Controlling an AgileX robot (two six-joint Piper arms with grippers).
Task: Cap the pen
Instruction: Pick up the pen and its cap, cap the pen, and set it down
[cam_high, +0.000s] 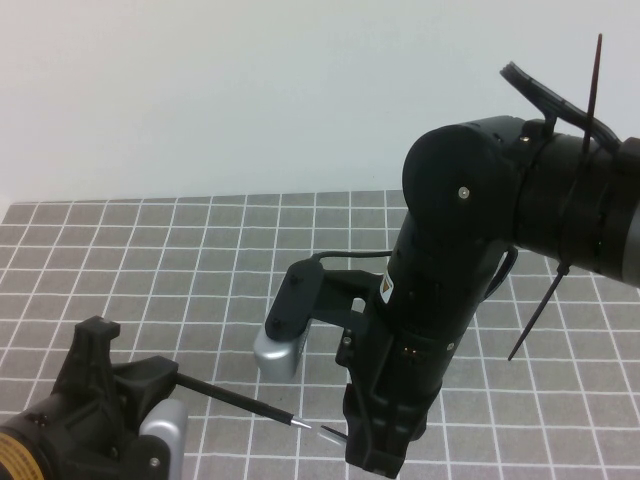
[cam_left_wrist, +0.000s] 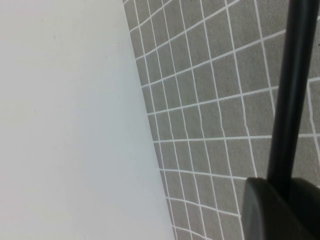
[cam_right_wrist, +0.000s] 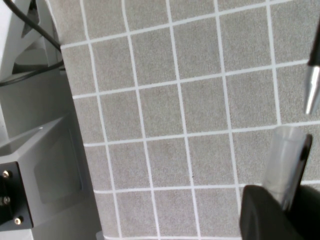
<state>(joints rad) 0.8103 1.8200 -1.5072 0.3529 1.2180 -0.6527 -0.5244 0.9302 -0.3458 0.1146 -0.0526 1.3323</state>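
Note:
My left gripper (cam_high: 150, 372), low at the near left, is shut on a black pen (cam_high: 235, 399). The pen's silver tip (cam_high: 300, 422) points right, toward my right gripper (cam_high: 378, 455). That gripper hangs low at the near middle, shut on a clear cap (cam_high: 332, 433). A small gap separates tip and cap. In the left wrist view the pen barrel (cam_left_wrist: 292, 90) runs out from between the dark fingers (cam_left_wrist: 265, 210) of my left gripper (cam_left_wrist: 282, 189). In the right wrist view the cap (cam_right_wrist: 289, 157) sticks out of my right gripper (cam_right_wrist: 284, 200), with the pen tip (cam_right_wrist: 312, 90) just beyond its open end.
A grey mat with white grid lines (cam_high: 150, 260) covers the table, with a white wall behind. My right arm's silver wrist camera housing (cam_high: 280, 350) hangs over the middle of the mat. A grey box and cables (cam_right_wrist: 45, 170) stand at the mat's edge.

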